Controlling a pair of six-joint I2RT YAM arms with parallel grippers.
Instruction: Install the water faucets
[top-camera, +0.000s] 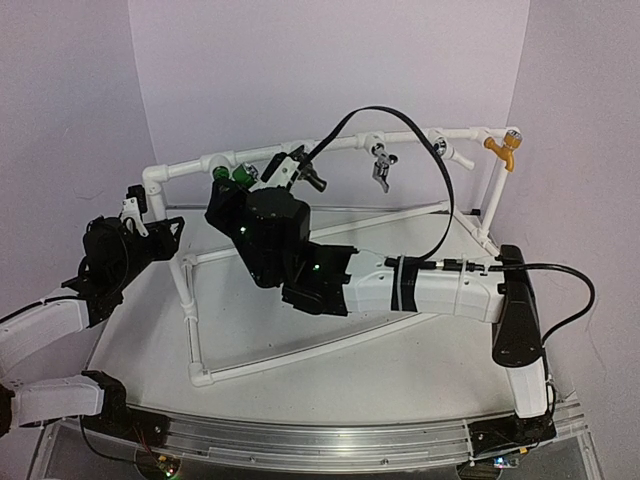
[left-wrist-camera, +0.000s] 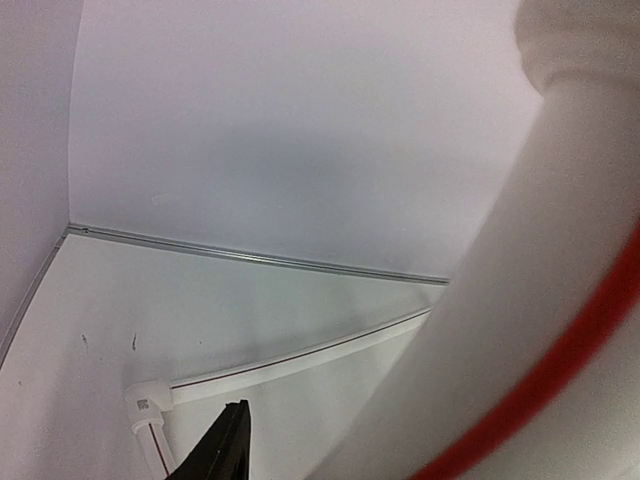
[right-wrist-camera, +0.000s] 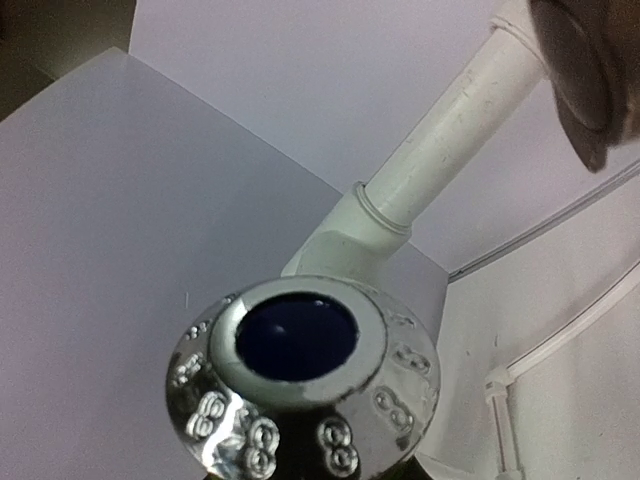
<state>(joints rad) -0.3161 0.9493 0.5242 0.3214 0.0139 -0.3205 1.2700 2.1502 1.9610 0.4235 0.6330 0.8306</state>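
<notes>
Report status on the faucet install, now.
Left gripper by pipe frame left corner, grip unclear. Right gripper at top rail beside green faucet, grip unclear. Black cable arcs over the rail.

Two arms (top-camera: 60, 330) (top-camera: 440, 290), one white pipe frame (top-camera: 195, 167), four taps: green tap (top-camera: 240, 175), silver tap (top-camera: 381, 168), white tap (top-camera: 452, 152), orange-yellow tap (top-camera: 503, 150).

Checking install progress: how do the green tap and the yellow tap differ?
Along the rail, the green tap sits towards the left and the yellow tap at the right end. The right gripper is close beside the green tap, while no arm is near the yellow tap. Shared: both are small and up at rail height.
</notes>
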